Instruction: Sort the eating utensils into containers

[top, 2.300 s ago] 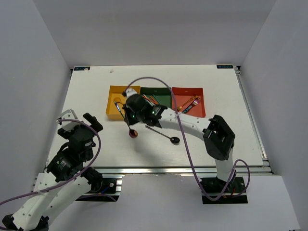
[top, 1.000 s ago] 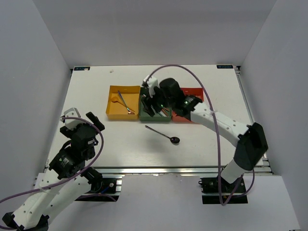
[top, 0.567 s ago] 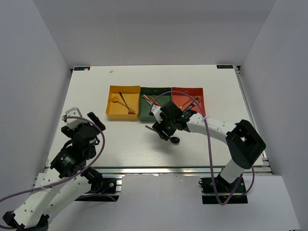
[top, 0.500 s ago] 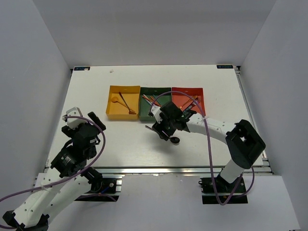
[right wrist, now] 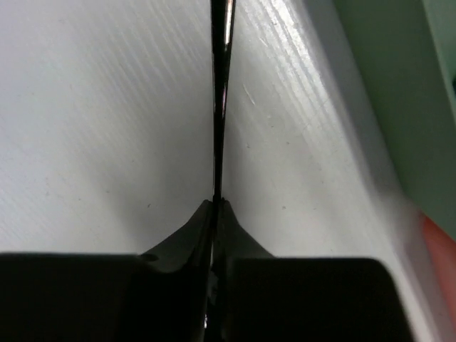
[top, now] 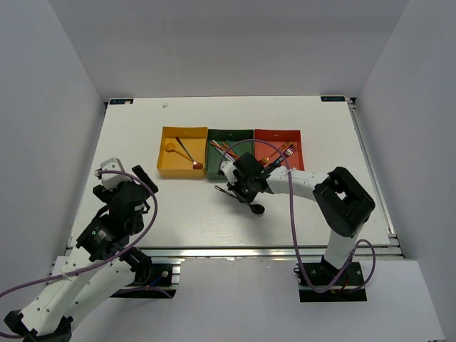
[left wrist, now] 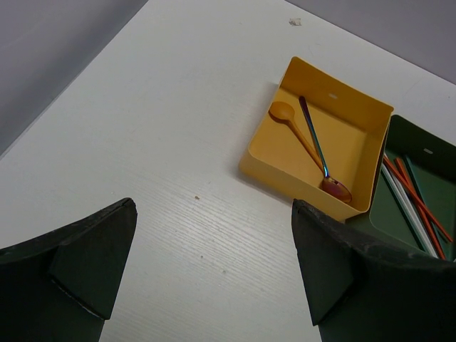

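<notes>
We see the white worktop (top: 142, 135) filling most of the top view, with three square trays side by side towards its far half. The yellow-orange tray (top: 169, 162) is on the left, the dark green tray (top: 242, 135) in the middle and the red tray (top: 265, 137) on the right.

The right arm (top: 335, 206) reaches leftward across the worktop to a spot just in front of the green tray. The left arm (top: 100, 235) stays near its own corner, well apart from the trays.

The left gripper (left wrist: 214, 214) is spread wide and holds nothing. The right gripper (right wrist: 216, 203) has its fingers pressed together on the thin handle of the black spoon (top: 257, 209), whose bowl lies on the worktop just in front of the green tray.

In the yellow-orange tray we see an orange spoon (left wrist: 292, 125) and a spoon with a red bowl (left wrist: 317, 149), crossing each other. The green tray holds a bundle of chopsticks (left wrist: 410, 192) in white, red and green. The red tray holds several reddish utensils (top: 281, 152), too small for us to name.
</notes>
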